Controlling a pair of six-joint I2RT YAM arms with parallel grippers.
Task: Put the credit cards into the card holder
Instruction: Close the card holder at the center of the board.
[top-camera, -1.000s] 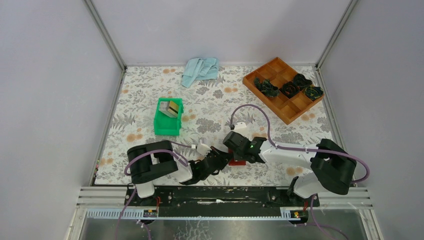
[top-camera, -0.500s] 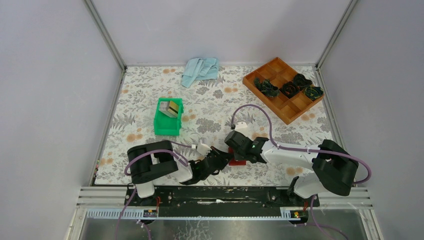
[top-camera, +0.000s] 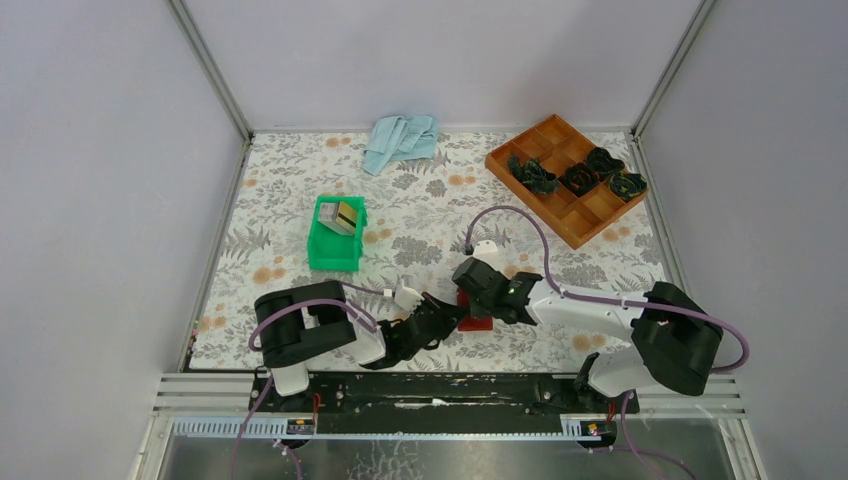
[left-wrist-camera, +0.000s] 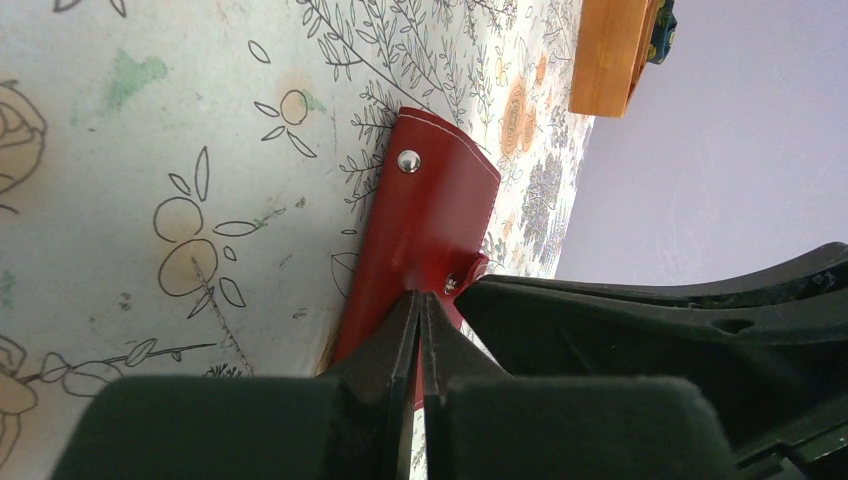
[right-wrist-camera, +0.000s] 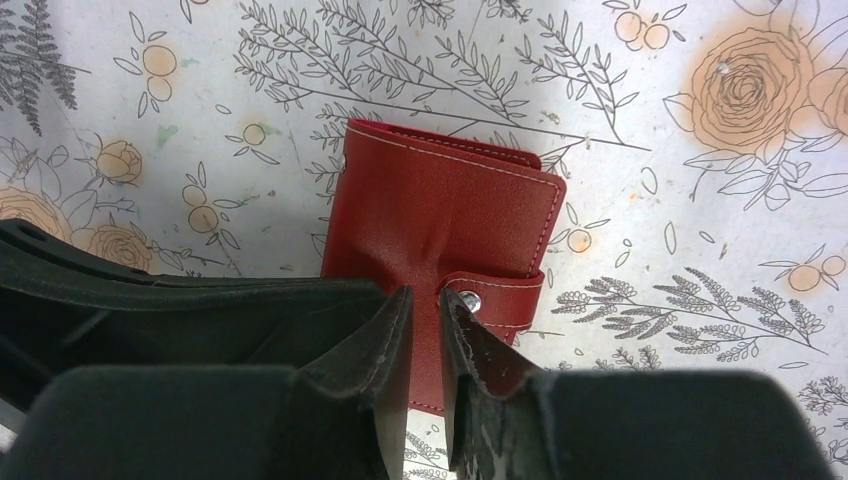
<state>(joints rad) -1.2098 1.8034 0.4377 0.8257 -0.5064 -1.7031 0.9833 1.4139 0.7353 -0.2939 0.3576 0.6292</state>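
The red card holder (top-camera: 474, 322) lies folded shut on the desk (top-camera: 430, 200), close to the near edge, about in the middle. The left jaws are squeezed almost together on one side of it, with only a thin bit of red between them. The right jaws are nearly closed too, just over the red cover beside the snap tab (right-wrist-camera: 505, 295). The credit cards (top-camera: 346, 214) sit in a green bin (top-camera: 330, 255), nearer the left edge, well apart from the holder.
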